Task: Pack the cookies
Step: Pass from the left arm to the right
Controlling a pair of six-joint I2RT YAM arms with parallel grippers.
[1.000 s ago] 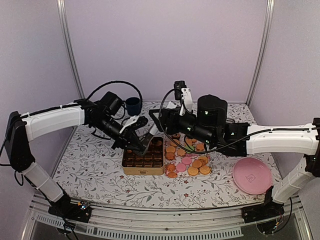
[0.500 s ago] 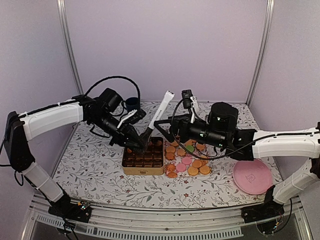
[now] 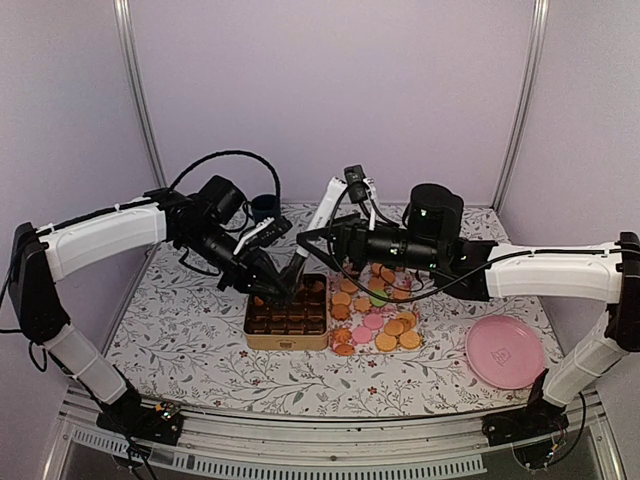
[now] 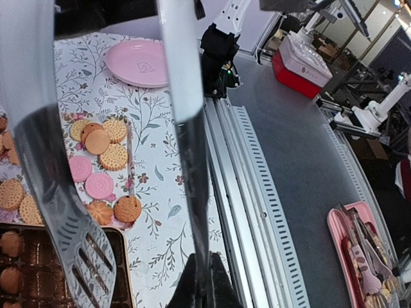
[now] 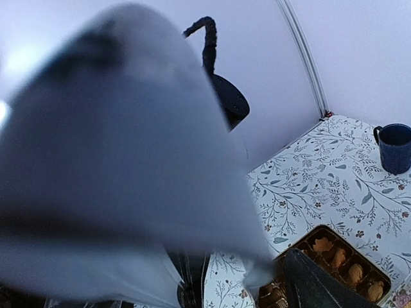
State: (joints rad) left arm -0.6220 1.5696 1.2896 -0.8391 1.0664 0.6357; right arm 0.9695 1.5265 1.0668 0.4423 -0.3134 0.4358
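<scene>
gold tin point(image 3: 287, 340) holding brown cookies point(image 3: 290, 318), loose cookies point(image 3: 385, 332) beside it on floral counter point(image 3: 190, 330), left claw point(image 3: 271, 287) pinching slotted utensil point(image 4: 64, 212), right claw point(image 3: 311, 238) can't tell, lilac walls point(image 3: 330, 90)

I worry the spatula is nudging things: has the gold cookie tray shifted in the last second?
No. The gold tray sits just as far left of the pink plate as before, at the same angle.

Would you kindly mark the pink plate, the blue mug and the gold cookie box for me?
pink plate point(image 3: 505, 352), top view, its bare centre.
blue mug point(image 5: 395, 157), right wrist view, its side wall.
gold cookie box point(image 3: 287, 342), top view, its front wall.
</scene>
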